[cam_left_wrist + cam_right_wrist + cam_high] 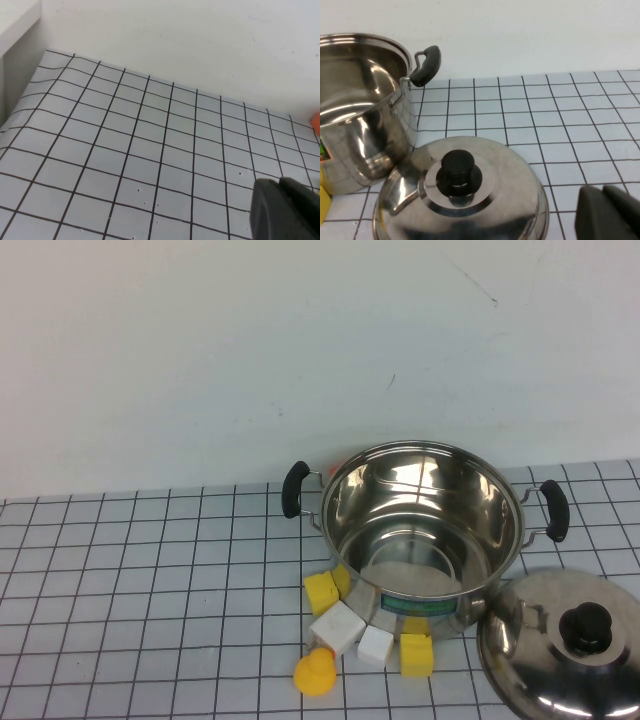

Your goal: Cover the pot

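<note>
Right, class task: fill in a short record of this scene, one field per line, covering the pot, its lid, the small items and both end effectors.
Pot: large round shiny stainless-steel pot, open, upright on the gridded table
Lid: domed steel lid with black knob, on the table beside the pot, toward the robot's right
Small items: yellow and white blocks and a yellow round piece at the pot's near wall
Left end effector: only a dark edge shows, over bare table
Right end effector: only a dark edge shows, beside the lid
Task state: pot not yet covered

High and right wrist views share the pot (420,530).
</note>
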### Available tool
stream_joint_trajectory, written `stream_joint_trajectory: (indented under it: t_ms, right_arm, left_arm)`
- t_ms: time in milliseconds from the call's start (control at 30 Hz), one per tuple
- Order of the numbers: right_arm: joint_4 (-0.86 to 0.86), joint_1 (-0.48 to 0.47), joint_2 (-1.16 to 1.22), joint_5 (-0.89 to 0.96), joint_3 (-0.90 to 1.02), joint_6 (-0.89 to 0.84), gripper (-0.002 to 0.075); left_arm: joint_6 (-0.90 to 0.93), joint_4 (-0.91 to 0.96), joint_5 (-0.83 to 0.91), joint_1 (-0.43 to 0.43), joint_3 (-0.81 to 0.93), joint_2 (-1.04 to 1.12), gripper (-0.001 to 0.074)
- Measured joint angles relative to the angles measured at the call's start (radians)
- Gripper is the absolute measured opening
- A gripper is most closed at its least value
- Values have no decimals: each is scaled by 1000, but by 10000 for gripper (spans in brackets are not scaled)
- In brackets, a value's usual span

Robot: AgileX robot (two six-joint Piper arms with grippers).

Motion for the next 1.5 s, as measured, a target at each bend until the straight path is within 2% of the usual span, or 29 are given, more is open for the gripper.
stream_joint_trajectory:
  t_ms: [167,267,500,567,800,1033,1167,1300,1400,1500]
  right_arm:
    - [2,0,0,0,0,10,-2]
    - [74,0,0,-9,0,47,-2]
    - [630,0,0,-46,8,188,-2]
    - [700,0,0,-49,8,181,-2]
    - [702,0,0,-40,8,58,-2]
    - [825,0,0,-11,1,-261,-2]
    - [859,0,0,-1,-85,-496,-2]
    - [870,0,72,-3,-153,-660,-2]
    - [802,0,187,-5,-202,-671,-2]
    - [570,0,298,-5,-281,-503,-2]
  left_arm:
    - [0,0,0,0,0,0,-3]
    - [0,0,0,0,0,0,-3]
    - [0,0,0,0,0,0,-3]
    - [0,0,0,0,0,0,-3]
    - [-3,0,0,0,0,0,-3]
    - [-3,0,0,0,0,0,-3]
    - [-3,0,0,0,0,0,-3]
    - [-3,0,0,0,0,0,-3]
    - [-3,0,0,0,0,0,-3]
    - [-3,0,0,0,0,0,-3]
